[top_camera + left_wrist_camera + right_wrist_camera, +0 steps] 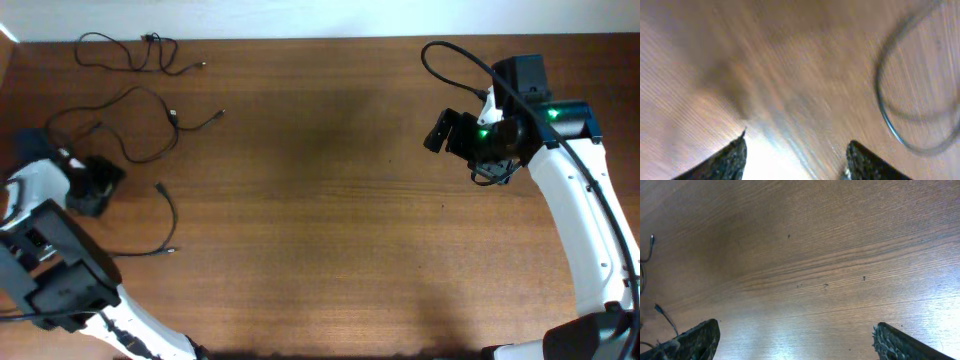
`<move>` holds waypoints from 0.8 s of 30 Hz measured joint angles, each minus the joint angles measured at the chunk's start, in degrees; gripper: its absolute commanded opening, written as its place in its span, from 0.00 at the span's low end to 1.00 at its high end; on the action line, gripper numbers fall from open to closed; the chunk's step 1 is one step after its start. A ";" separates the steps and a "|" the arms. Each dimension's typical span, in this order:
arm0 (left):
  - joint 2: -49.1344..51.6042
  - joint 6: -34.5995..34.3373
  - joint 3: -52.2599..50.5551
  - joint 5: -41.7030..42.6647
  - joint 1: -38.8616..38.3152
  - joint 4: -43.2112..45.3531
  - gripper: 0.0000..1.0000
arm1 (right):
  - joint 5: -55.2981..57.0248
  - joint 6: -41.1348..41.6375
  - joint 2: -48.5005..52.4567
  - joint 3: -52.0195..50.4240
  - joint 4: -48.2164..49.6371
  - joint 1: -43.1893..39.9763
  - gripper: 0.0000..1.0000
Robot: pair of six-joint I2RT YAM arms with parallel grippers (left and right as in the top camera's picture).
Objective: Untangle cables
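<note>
On the table's (330, 200) left side: three cables lying separate, top cable (128, 58), middle cable (172, 112), lower cable (173, 215). Left gripper (98, 182) sits just beside the middle cable's loop, fingers apart, nothing between them; wrist view is blurred. Right gripper (441, 131) is well apart over bare wood, spread wide, holding nothing.

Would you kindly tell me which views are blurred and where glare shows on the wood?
Left wrist: motion-blurred, grain smeared, the cable loop soft, white glare at bottom centre. Right wrist: sharp grain on the table, pale sheen along the lower part. Overhead: crisp except the motion-blurred left gripper, evenly lit, a faint darker patch in the middle.
</note>
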 measured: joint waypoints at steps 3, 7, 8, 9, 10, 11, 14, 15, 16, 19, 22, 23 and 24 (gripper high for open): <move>0.00 -0.02 0.04 2.19 -7.02 -5.64 0.63 | 0.00 0.02 0.00 0.00 0.15 0.00 0.99; 0.00 0.00 -2.71 -0.31 -13.57 -5.92 0.53 | 0.00 0.02 0.00 0.00 0.13 0.00 0.99; -0.37 0.11 -3.28 -1.27 -14.40 -5.88 0.47 | 0.00 0.02 0.00 0.00 0.13 0.00 0.99; -0.59 0.26 -3.80 -2.43 -14.75 -5.73 0.42 | 0.00 -0.02 0.00 0.00 0.13 0.00 0.99; -0.85 0.13 -4.22 -3.13 -14.88 -5.66 0.33 | 0.00 -0.02 0.00 0.00 0.15 0.00 0.99; -1.18 0.39 -4.87 -4.20 -14.93 -5.66 0.11 | 0.00 0.00 0.00 0.00 0.17 0.00 0.99; -1.62 0.63 -5.99 -6.45 -14.88 -7.85 0.00 | 0.00 0.00 0.00 0.00 0.15 0.00 0.99; -1.64 0.46 -5.99 -6.49 -14.86 -8.79 0.00 | -0.02 0.02 0.00 0.00 0.17 0.00 0.98; -1.66 0.42 -5.99 -6.49 -14.86 -10.38 0.00 | 0.00 0.00 0.00 0.00 0.20 0.00 0.99; -1.68 0.44 -6.32 -4.55 -14.86 -15.21 0.00 | 0.00 0.00 0.00 0.00 0.68 0.00 0.99; -1.66 0.44 -7.13 -1.33 -14.86 -18.93 0.40 | 0.00 0.02 0.00 0.00 1.03 0.00 0.99; -1.66 0.72 -7.30 -0.50 -14.86 -19.45 0.52 | 0.00 0.00 0.00 0.00 1.03 0.00 0.98; -1.66 0.55 -7.32 -0.15 -14.86 -18.91 0.68 | 0.00 0.04 0.00 0.00 1.03 0.00 0.99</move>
